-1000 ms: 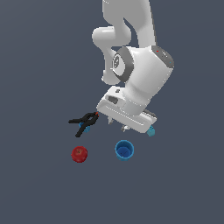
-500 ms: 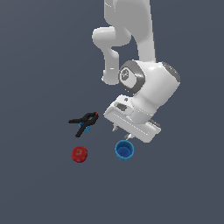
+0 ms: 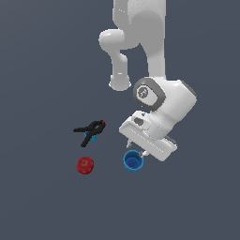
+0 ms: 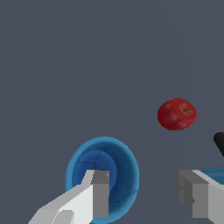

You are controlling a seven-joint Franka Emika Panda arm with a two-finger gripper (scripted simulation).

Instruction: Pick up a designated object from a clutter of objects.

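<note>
White gripper (image 4: 142, 192) fingers stand spread with a wide gap between them, holding nothing; in the wrist view one finger (image 4: 97, 192) overlaps the mouth of the blue cup (image 4: 103, 175), while the other finger sits well off to the side of the cup's wall. In the exterior view the gripper (image 3: 139, 151) hangs just above the blue cup (image 3: 132, 161), with the arm's wrist tilted over it; whether a fingertip touches the rim cannot be told. Upright and open-mouthed, the cup rests on the grey floor (image 3: 42, 201). To the exterior view's left of it lies the red apple (image 3: 85, 165), apart from the cup. Farther back on that side sits the black spring clamp (image 3: 90, 130) with its red tip, lying over a small teal brick (image 3: 91, 136).
</note>
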